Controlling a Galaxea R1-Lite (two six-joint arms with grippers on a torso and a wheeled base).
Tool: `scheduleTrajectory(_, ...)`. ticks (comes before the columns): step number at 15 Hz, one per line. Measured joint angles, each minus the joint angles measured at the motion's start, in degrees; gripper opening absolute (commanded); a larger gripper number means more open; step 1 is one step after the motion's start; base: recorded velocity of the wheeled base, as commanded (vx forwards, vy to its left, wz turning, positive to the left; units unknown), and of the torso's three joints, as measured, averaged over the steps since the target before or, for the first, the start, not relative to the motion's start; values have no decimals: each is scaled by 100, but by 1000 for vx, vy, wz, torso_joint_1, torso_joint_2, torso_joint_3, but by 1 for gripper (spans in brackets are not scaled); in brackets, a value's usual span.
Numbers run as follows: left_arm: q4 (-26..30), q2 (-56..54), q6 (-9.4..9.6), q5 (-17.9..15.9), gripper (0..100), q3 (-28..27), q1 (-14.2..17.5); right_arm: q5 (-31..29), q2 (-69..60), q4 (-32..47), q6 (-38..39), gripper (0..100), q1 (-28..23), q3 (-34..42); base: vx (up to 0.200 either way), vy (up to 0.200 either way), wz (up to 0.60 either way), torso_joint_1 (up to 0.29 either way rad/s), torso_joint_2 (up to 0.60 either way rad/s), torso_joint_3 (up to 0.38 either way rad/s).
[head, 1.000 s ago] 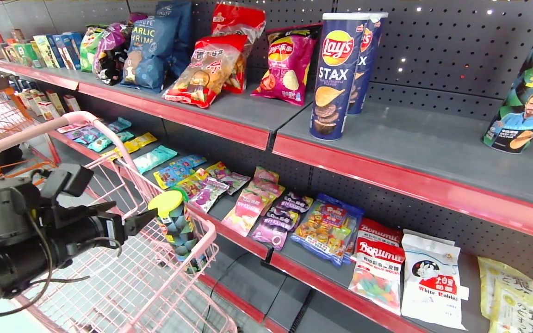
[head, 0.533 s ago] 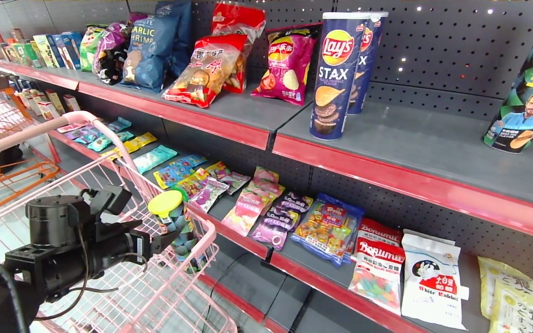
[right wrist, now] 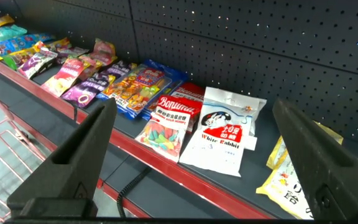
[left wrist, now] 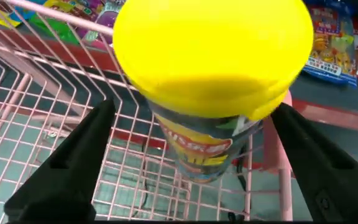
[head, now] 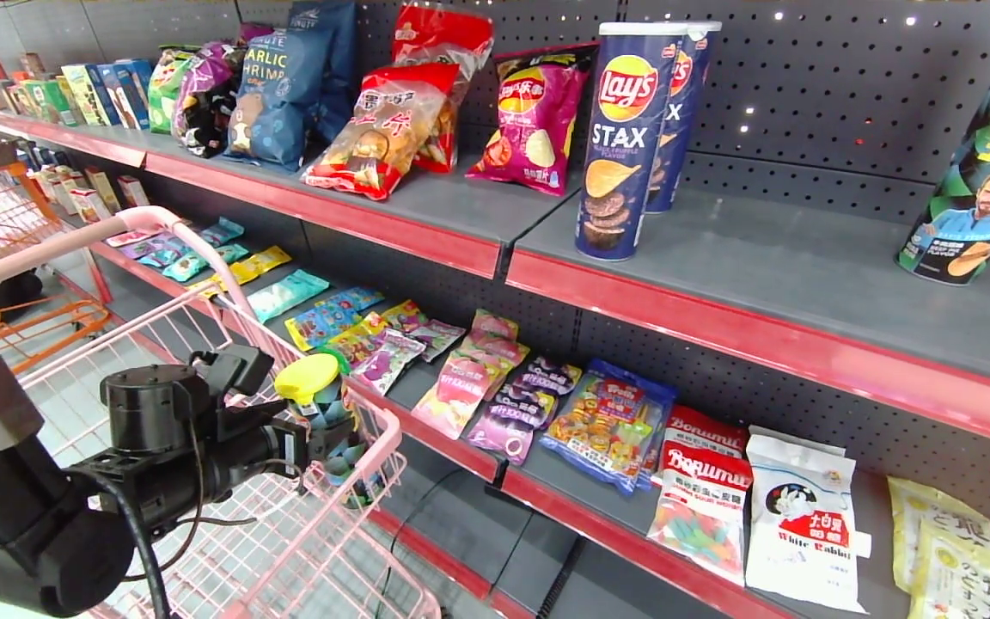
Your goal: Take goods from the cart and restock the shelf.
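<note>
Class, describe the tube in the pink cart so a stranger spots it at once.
Find the pink cart before the shelves. In its corner nearest them stands a tall tube. Unlike the blue tubes on the upper shelf, it has a yellow lid.

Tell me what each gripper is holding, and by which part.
Nothing is held. The left gripper is open, straddling the upper part of the yellow-lidded can in the cart without closing on it. The right gripper is open and empty.

Upper shelf point(head: 804, 258) holds snack bags point(head: 392, 129) left, two blue crisp tubes point(head: 628, 137) centre, a green tube point(head: 976, 172) right; lower shelf point(head: 598, 523) holds flat sweet packets point(head: 495, 387); pink cart point(head: 306, 550) holds a yellow-lidded tube point(head: 308, 376).
</note>
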Motion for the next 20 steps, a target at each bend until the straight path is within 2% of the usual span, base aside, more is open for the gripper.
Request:
scheduleTrajectory(1,4,66,0,0,100,-74,-4,-1,0,0,0,100,0,0,0,0,0,0,0,0)
scheduleTrajectory(2,-5,124,0,5,0,-155,-15,-1,0,0,-2,100,0,0,0,0,0,0,0,0)
scheduleTrajectory(5,-161,276,96,-2,0,-240,-50,0,0,0,-10,100,2,0,0,0,0,0,0,0)
scheduleTrajectory(8,-199,284,94,16,0,-215,-72,0,0,0,-5,100,-1,0,0,0,0,0,0,0)
scheduleTrajectory(11,118,-150,83,30,0,-328,73,2,0,0,0,100,-1,0,0,0,0,0,0,0)
scheduleTrajectory(12,507,-456,77,28,0,-347,143,2,0,0,-2,100,-1,0,0,0,0,0,0,0)
scheduleTrajectory(15,2136,-1726,-2,-29,0,-336,297,2,0,2,1,100,0,0,0,0,0,0,0,0)
scheduleTrajectory(20,6022,-5204,-89,-380,0,-678,358,10,0,0,28,100,-1,0,0,0,0,0,0,0)
